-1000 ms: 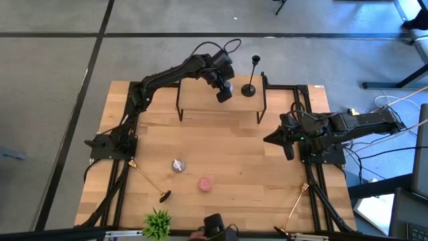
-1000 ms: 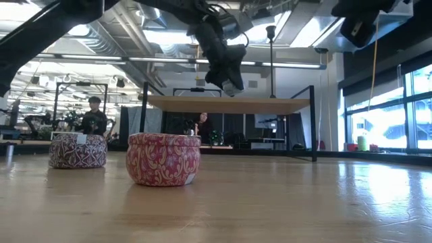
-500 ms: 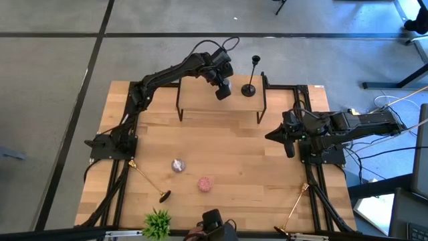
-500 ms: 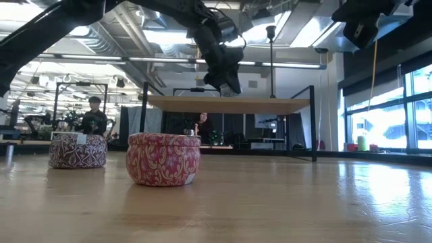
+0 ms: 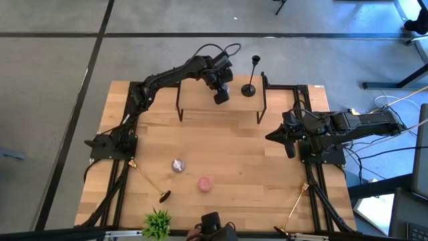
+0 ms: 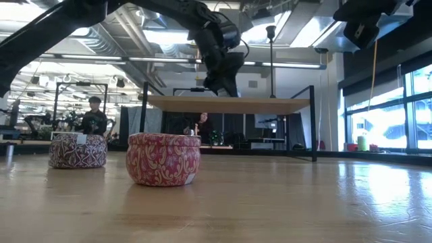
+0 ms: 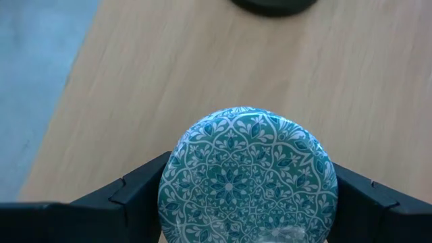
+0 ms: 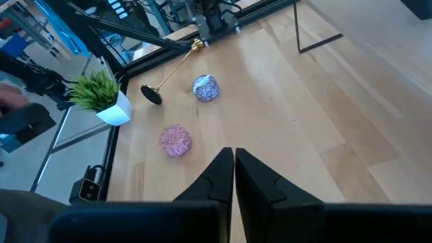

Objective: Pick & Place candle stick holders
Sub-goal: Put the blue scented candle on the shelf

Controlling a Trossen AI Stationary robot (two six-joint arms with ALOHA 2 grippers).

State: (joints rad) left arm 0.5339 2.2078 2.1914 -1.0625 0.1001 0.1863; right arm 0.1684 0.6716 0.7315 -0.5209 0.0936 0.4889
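Observation:
The black candle stick holder [image 5: 252, 79] stands upright by its round base on the raised wooden shelf [image 5: 200, 100] at the table's far side; its base edge shows in the left wrist view [image 7: 273, 5]. Two gold holders lie on the table, one near the left [image 5: 146, 179] and one at the near right [image 5: 294, 211]. My left gripper [image 5: 221, 96] is over the shelf, just left of the black holder, shut on a round teal patterned tin [image 7: 246, 179]. My right gripper [image 5: 287, 144] hovers shut and empty at the table's right side. My left gripper pinches the teal tin by its round side wall [image 7: 169, 196], one finger [image 7: 138, 196] on each opposite side. The fingers point down from above, and the tin's patterned lid faces up. Whether the tin rests on the shelf, I cannot tell.
A pink tin [image 5: 205, 183] and a grey-purple tin [image 5: 178, 165] sit on the near middle of the table. A small green plant [image 5: 157, 223] stands at the near edge. The shelf's black metal legs [image 5: 262, 107] stand on the table. People show in the room beyond [image 6: 93, 118].
My left gripper has come down a little over the shelf, still shut on the teal tin.

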